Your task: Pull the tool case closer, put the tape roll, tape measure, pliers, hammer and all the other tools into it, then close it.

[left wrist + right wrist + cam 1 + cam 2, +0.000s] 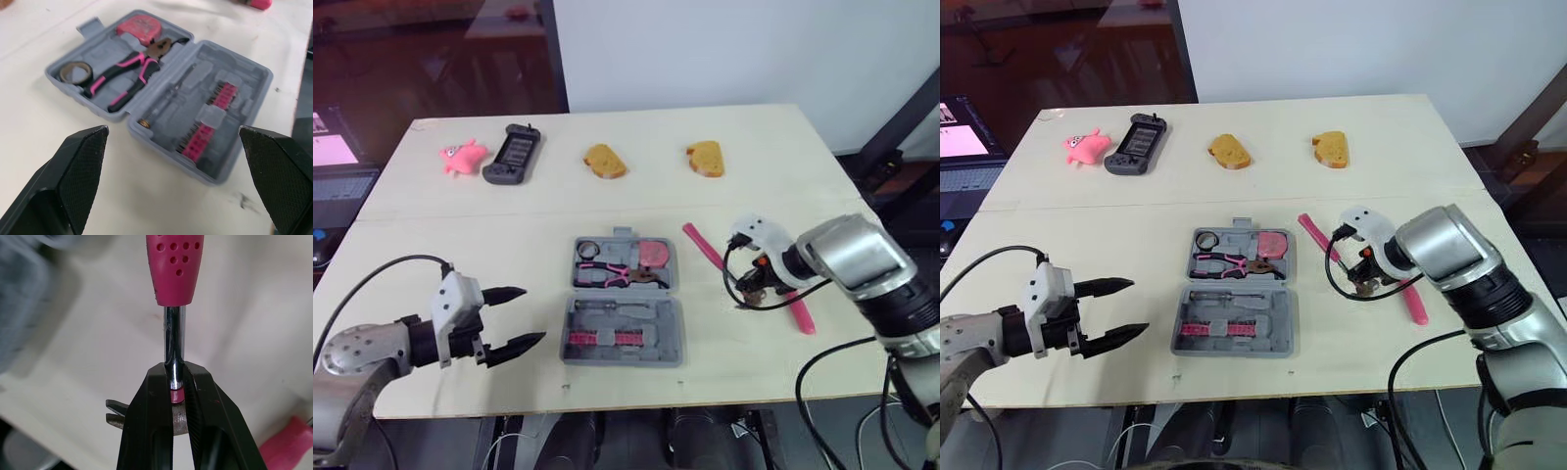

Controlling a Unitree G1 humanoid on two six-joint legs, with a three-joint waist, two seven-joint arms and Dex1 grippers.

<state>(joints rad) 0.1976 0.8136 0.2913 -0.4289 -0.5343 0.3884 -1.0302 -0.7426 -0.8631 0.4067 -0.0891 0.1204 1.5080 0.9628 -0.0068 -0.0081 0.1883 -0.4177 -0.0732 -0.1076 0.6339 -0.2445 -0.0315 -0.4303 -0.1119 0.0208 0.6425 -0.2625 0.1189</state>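
The grey tool case (670, 333) lies open mid-table. Its far half holds the tape roll (587, 249), pink-handled pliers (612, 277) and pink tape measure (654, 254). A screwdriver (168, 95) and pink bits (210, 120) sit in the near half. My right gripper (177, 374) is shut on the hammer's chrome shaft just above its head (117, 413), right of the case. The pink hammer handle (702, 247) points away toward the case's far right corner. Another pink tool (800, 313) lies by my right wrist. My left gripper (530, 315) is open, left of the case, holding nothing.
Along the far side of the table lie a pink toy (463, 157), a black game controller (512, 154) and two pieces of toast (604, 162) (705, 159). A laptop (337, 171) sits off the table's left edge.
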